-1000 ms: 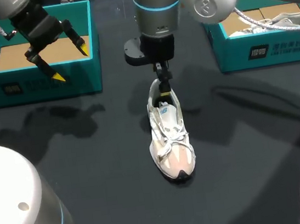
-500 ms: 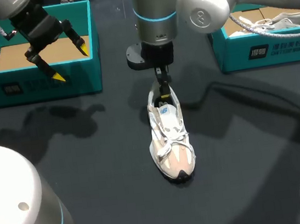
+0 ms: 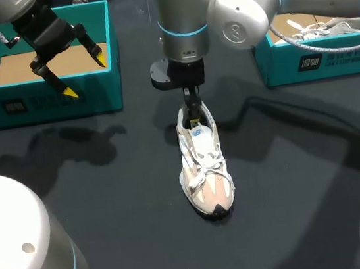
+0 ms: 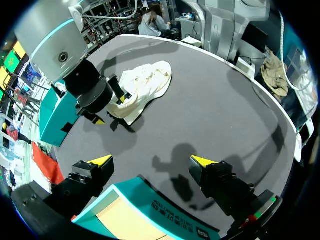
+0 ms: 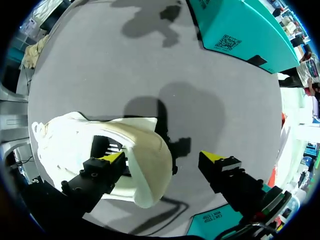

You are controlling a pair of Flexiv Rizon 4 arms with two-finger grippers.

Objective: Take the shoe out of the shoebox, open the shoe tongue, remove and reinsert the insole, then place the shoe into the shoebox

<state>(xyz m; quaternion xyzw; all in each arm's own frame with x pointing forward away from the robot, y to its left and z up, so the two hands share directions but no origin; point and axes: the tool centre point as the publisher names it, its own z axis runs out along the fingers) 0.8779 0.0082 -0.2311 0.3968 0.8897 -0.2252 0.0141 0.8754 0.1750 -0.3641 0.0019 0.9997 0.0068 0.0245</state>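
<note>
Bench: a dark grey, matte bench [image 3: 109, 203] carries the shoe and two boxes.
Shoe: a white and cream lace-up sneaker [image 3: 205, 171] stands on its sole near the middle of the bench. Its toe points to the near edge and its heel to the far edge. It is outside both boxes and well apart from each, and its laces lie loosely across the front.
Left box: an open teal cardboard shoebox with a brown cardboard floor [image 3: 49, 102] sits at the far left corner of the bench.
Right box: a second teal cardboard shoebox [image 3: 303, 62] sits at the far right edge. It holds another pale shoe [image 3: 344, 23] with loose cords.
Right arm: a silver arm with a light blue ring [image 3: 181, 15] comes in from the right and reaches past the middle. It stands upright over the sneaker's heel.
Right fingers: the right fingers [image 3: 193, 109] are spread wide and grip nothing. In the right wrist view they [image 5: 162, 159] straddle the heel: one yellow tip is down in the sneaker's [image 5: 75, 135] opening and the other is outside, behind the heel and clear of it. Whether the inner tip touches the lining cannot be told.
Left fingers: the left fingers [image 3: 84, 74] are wide apart and empty. They hang above the near wall of the left box. In the left wrist view they [image 4: 151, 161] look across the box rim toward the sneaker [image 4: 145, 87].
</note>
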